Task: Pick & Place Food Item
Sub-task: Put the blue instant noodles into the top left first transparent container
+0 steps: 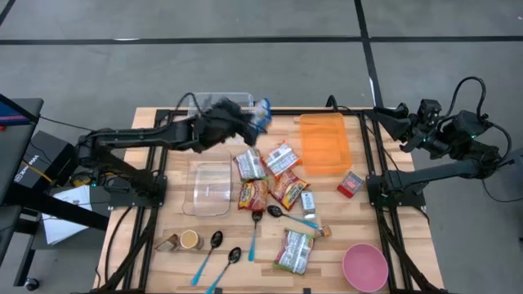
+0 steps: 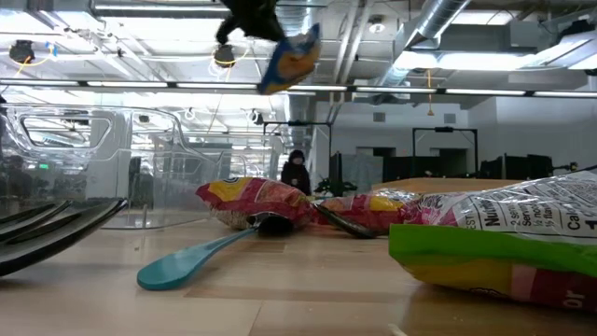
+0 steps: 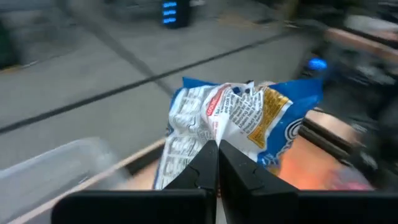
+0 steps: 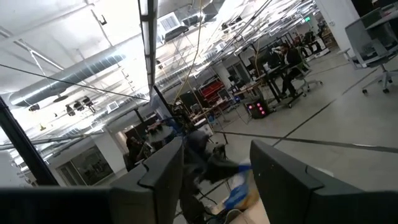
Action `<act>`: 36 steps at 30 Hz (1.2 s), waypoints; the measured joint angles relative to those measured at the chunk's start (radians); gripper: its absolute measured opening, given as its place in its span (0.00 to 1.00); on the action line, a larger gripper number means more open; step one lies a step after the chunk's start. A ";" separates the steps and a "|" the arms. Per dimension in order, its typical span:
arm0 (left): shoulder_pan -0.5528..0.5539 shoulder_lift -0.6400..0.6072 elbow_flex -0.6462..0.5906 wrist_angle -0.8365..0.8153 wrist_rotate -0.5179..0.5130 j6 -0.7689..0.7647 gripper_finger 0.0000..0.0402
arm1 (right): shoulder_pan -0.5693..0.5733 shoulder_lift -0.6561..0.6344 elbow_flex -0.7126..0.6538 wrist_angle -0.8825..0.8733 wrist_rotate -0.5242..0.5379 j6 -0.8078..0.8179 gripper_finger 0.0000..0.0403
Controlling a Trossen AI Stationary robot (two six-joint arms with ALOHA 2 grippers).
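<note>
Blue-and-white crinkled snack bag hangs pinched in my left gripper, whose two dark fingers are pressed together on the foil — the bag is lifted clear of the wooden table, high above it in the low view. From overhead, my left gripper sits over the far edge of the table with the bag jutting out beside it, just next to the clear plastic bin at the far edge and well short of the orange plastic tray.

My right gripper waits off the table's right side, raised and pointing out into the room, its fingers standing apart with nothing between them.

Below the lifted bag, the table carries a scatter of goods: a clear rectangular lid, several red-and-yellow snack packets clustered at the centre, a silver-and-green packet toward the near edge, a small red box beside the tray, a pink round bowl at the near right corner, and a teal-handled spoon among other spoons. In the low view, the teal spoon lies in front of a red-and-yellow packet.
</note>
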 joint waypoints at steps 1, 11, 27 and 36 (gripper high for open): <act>0.017 -0.007 0.000 -0.010 -0.016 -0.032 0.00 | 0.000 0.000 0.000 0.001 0.000 0.000 0.45; 0.169 -0.025 0.000 -0.309 -0.135 -0.321 0.00 | 0.000 0.000 0.000 0.005 0.000 0.007 0.45; 0.344 0.062 -0.106 -0.411 -0.075 -0.472 0.00 | -0.001 0.000 0.000 0.004 0.002 -0.015 0.45; 0.383 0.067 -0.213 -0.355 -0.069 -0.501 0.00 | -0.001 0.000 0.000 0.005 0.028 -0.020 0.45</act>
